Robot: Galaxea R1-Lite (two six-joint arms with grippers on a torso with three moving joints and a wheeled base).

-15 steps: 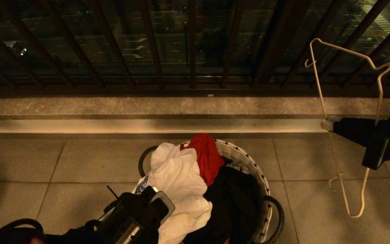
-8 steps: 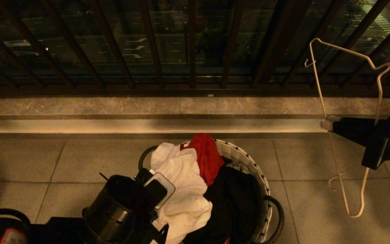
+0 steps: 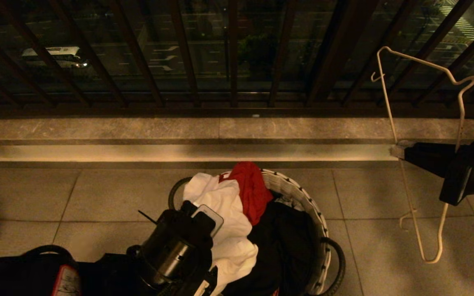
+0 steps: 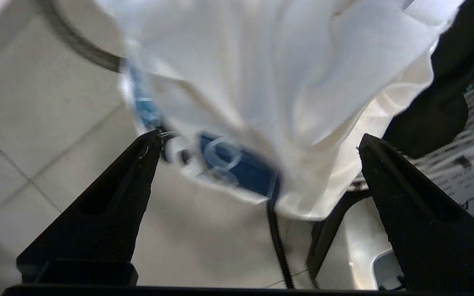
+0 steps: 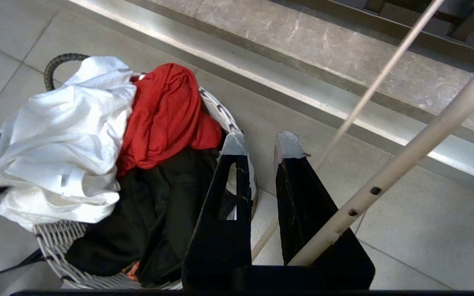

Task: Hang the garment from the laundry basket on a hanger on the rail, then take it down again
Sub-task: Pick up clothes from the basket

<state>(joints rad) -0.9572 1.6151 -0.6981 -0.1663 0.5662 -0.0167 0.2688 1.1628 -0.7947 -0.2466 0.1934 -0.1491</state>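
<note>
head view: on a dim balcony we bend over the laundry basket (image 3: 317,224), where the white t-shirt (image 3: 224,230) lies heaped on the left of the pile, draping over the rim, beside a red cloth (image 3: 251,191) and a black cloth (image 3: 284,246). our left gripper (image 3: 194,211) hangs over the shirt's near edge. off to the right, our right gripper (image 3: 397,151) holds the thin white hanger (image 3: 389,111) out over the floor tiles, well apart from the basket and in front of the dark railing (image 3: 233,53)

left wrist view: the left gripper (image 4: 257,139) stands spread wide and empty, its two black fingers either side of a hanging fold of the t-shirt (image 4: 261,78), the blue print (image 4: 237,164) just between the tips

right wrist view: the right gripper (image 5: 257,150) is drawn narrow. we cannot make out the wire between its tips here, though the head view shows them on the hanger's wire; a pale holed bar (image 5: 405,160) crosses beside it, with the basket (image 5: 60,242) and shirt (image 5: 64,139) beyond

we judge the shirt light, limp and prone to slip, so a thick bunched fold near the print or the collar looks the best hold, kept clear of the red cloth
</note>
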